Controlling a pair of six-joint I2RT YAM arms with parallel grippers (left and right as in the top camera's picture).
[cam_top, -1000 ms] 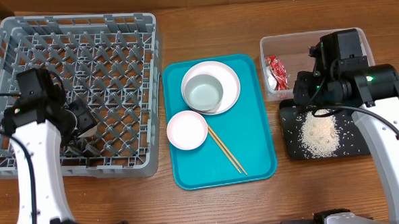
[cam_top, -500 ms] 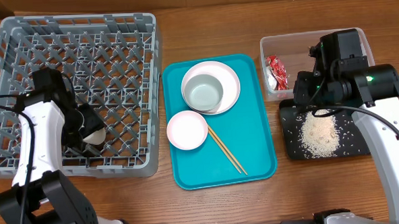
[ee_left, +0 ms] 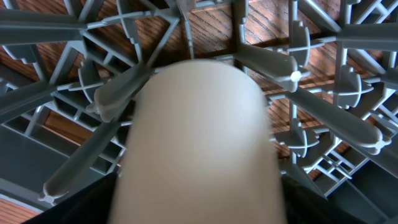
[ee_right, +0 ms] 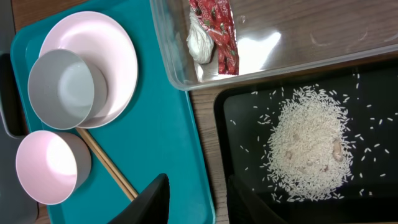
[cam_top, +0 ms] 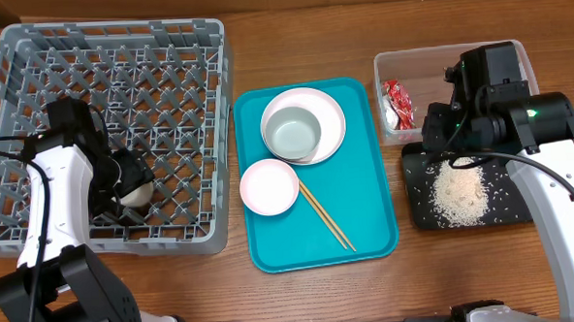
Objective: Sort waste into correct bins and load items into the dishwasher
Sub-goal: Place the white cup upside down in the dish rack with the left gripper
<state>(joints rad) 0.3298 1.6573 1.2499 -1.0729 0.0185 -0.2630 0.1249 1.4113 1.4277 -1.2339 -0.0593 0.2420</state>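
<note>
- The dish rack (cam_top: pixel 167 79) fills the tabletop's left side. Its lattice pegs can steady a cup, so the cup should go down between pegs, not onto one.
- The right tool (ee_right: pixel 199 202) hangs spread and empty above the far edge of the black tray (ee_right: pixel 373 199). It is best left idle.
- The left tool (cam_top: pixel 125 184) is opening around the small white cup (ee_left: pixel 199 143), low over the rack's near-left grid. It should draw back only once the cup rests on the base.
</note>
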